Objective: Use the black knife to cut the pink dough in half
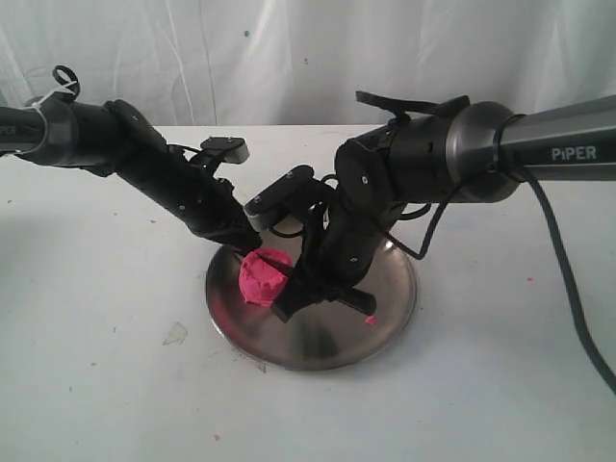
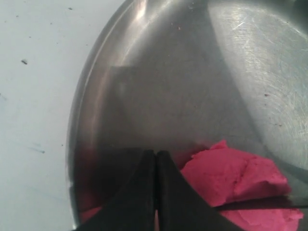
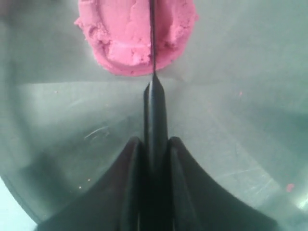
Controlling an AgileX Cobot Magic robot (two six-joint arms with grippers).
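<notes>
Two fingers of the right gripper (image 3: 155, 142) clamp the black knife (image 3: 155, 108) by its handle; the cut should go best if the wrist presses straight down, keeping the edge on the lump's middle line without twisting. Its long axis runs in line with those fingers, blade on edge, tip pointing away from the wrist, roughly toward nine o'clock in the exterior view, across the pink dough (image 3: 127, 41), which sits near ten o'clock on the steel plate (image 1: 385, 322). Beyond it the left gripper (image 2: 156, 156), closed and seemingly empty, rests at the dough's far side.
</notes>
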